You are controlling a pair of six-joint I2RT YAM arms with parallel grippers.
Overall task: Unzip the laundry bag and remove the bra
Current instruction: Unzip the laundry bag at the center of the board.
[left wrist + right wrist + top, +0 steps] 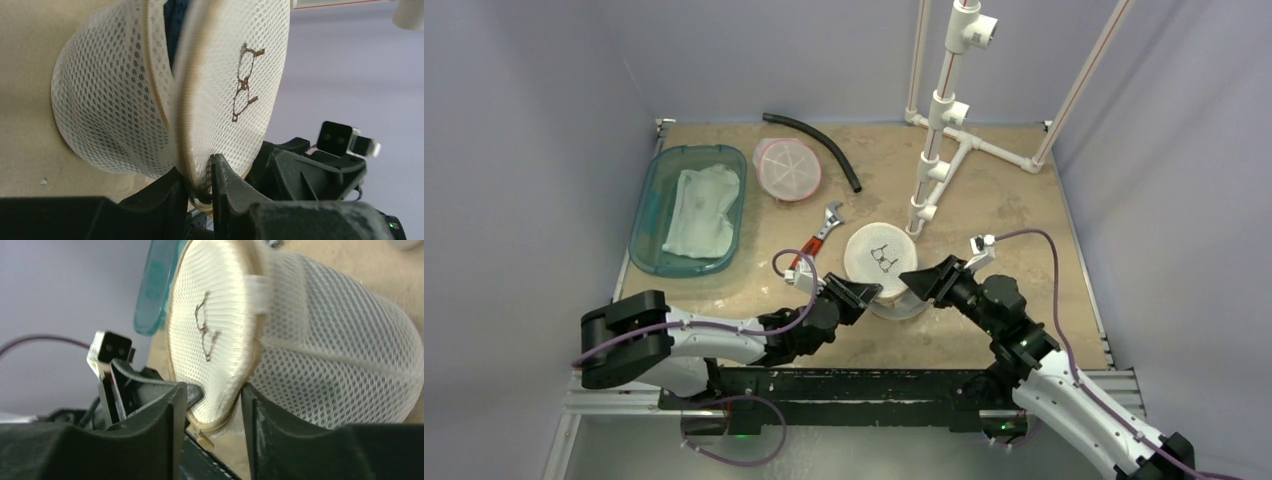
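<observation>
The laundry bag (882,262) is a round white mesh pouch with a tan zipper rim and a stitched bra outline on its lid. It stands on the table between both grippers. My left gripper (197,181) is closing on the lid's zipper rim at the near edge. The zip is partly apart, and dark blue fabric (176,25), apparently the bra, shows in the gap. My right gripper (215,396) is open around the lid's edge on the other side. The tan zipper pull (205,441) hangs free just below the jaws. In the top view the left gripper (869,293) and right gripper (917,282) flank the bag.
A teal bin (649,215) holding white cloth sits at the left. Behind the bag lie a pink round container (787,168), a black hose (816,145) and a red-handled wrench (816,243). A white PVC pipe frame (944,130) stands at the back right.
</observation>
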